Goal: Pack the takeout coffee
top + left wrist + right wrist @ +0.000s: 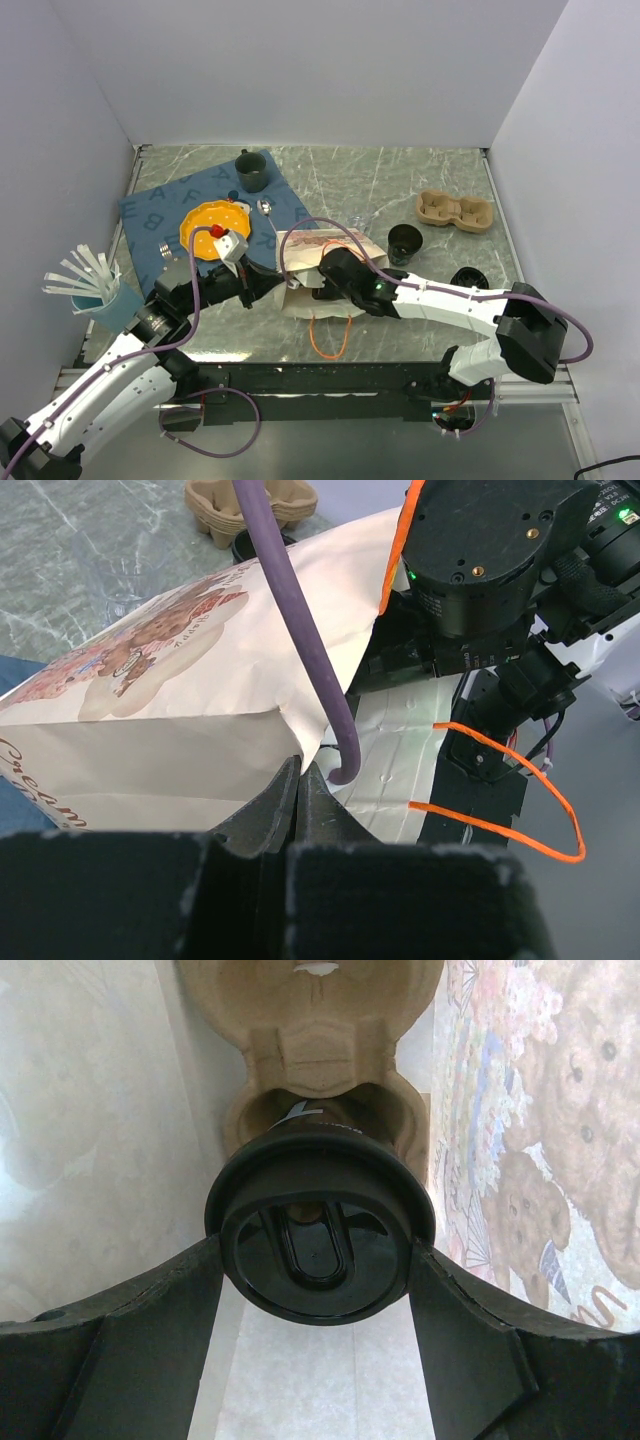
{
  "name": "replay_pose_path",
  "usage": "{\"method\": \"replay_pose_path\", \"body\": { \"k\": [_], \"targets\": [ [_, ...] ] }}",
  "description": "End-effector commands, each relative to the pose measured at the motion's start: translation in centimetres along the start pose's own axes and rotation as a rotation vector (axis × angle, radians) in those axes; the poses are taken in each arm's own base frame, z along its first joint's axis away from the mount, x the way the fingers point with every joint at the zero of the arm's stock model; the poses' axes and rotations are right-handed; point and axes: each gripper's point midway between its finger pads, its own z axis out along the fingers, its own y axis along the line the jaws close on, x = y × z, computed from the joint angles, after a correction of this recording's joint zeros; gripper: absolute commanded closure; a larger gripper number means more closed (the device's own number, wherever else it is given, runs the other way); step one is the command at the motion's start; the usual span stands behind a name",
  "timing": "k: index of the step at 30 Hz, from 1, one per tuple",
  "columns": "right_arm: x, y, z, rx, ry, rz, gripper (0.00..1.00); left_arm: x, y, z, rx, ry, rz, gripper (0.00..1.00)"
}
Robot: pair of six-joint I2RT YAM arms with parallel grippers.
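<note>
On the marble table point(380, 190), the left gripper point(298, 785) pinches the paper bag point(190, 690). Inside, the right gripper point(315, 1255) clamps the lidded cup point(318, 1220) in its pulp tray point(310, 1030); a slipping bag could tip it.

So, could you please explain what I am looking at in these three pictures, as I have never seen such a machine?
These are two robot arms bolted to a table, each ending in a two-finger gripper. The wide picture comes from a fixed camera above and behind them. The other two come from cameras on the left and right wrists. A paper bag is held at a tilt. The left gripper pinches its edge. The right gripper reaches inside and appears to clasp a lidded cup seated in a pulp tray. Elsewhere on the table are a second tray, an open cup, a loose lid, a green mug, and an orange plate on a blue mat.
</note>
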Motion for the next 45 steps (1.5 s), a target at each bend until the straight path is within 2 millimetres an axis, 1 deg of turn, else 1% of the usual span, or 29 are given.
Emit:
{"method": "replay_pose_path", "body": {
  "k": [1, 2, 5, 11, 20, 23, 28, 29, 31, 32, 34, 38, 39, 45],
  "targets": [
    [1.6, 0.8, 0.4, -0.031, 0.047, 0.038, 0.24, -2.1, -1.3, 0.0, 0.054, -0.057, 0.034, 0.99],
    [1.6, 0.7, 0.4, -0.028, 0.046, 0.038, 0.23, -2.0, -1.3, 0.0, 0.054, -0.055, 0.033, 0.99],
    [1.2, 0.5, 0.0, -0.032, 0.029, 0.041, 0.16, -2.2, -1.2, 0.0, 0.048, -0.057, 0.034, 0.99],
    [0.8, -0.1, -0.7, -0.035, 0.016, 0.046, 0.11, -3.0, -1.3, 0.0, 0.040, -0.068, 0.031, 0.99],
    [-0.2, -0.7, -2.3, -0.070, -0.008, 0.053, 0.06, -3.5, -1.4, -0.1, 0.032, -0.066, 0.016, 0.99],
    [-0.6, -1.2, -2.9, -0.078, -0.010, 0.063, 0.06, -3.7, -1.4, -0.1, 0.029, -0.069, 0.007, 0.99],
    [-0.9, -1.4, -3.7, -0.103, -0.011, 0.073, 0.06, -3.7, -1.4, -0.1, 0.020, -0.066, -0.010, 0.99],
    [-1.3, -1.5, -3.9, -0.112, -0.021, 0.074, 0.07, -3.7, -1.4, -0.1, 0.021, -0.064, -0.013, 0.99],
    [-1.1, -1.3, -4.2, -0.138, -0.012, 0.065, 0.07, -3.7, -1.5, -0.2, 0.022, -0.062, -0.025, 0.99],
    [-1.6, -1.3, -4.4, -0.150, -0.026, 0.067, 0.07, -3.6, -1.5, -0.2, 0.024, -0.060, -0.028, 0.99],
    [-1.6, -1.4, -4.7, -0.158, -0.018, 0.073, 0.08, -3.7, -1.5, -0.2, 0.021, -0.060, -0.038, 0.99],
    [-1.9, -1.4, -5.7, -0.183, -0.025, 0.077, 0.08, -4.3, -1.7, -0.2, 0.020, -0.072, -0.036, 0.99],
    [-2.1, -1.5, -5.9, -0.189, -0.033, 0.080, 0.08, -3.9, -1.6, -0.3, 0.013, -0.051, -0.047, 0.99],
    [-2.3, -0.7, -7.3, -0.250, -0.042, 0.070, 0.09, -4.2, -1.6, -0.3, 0.004, -0.040, -0.048, 0.99]
  ]
}}
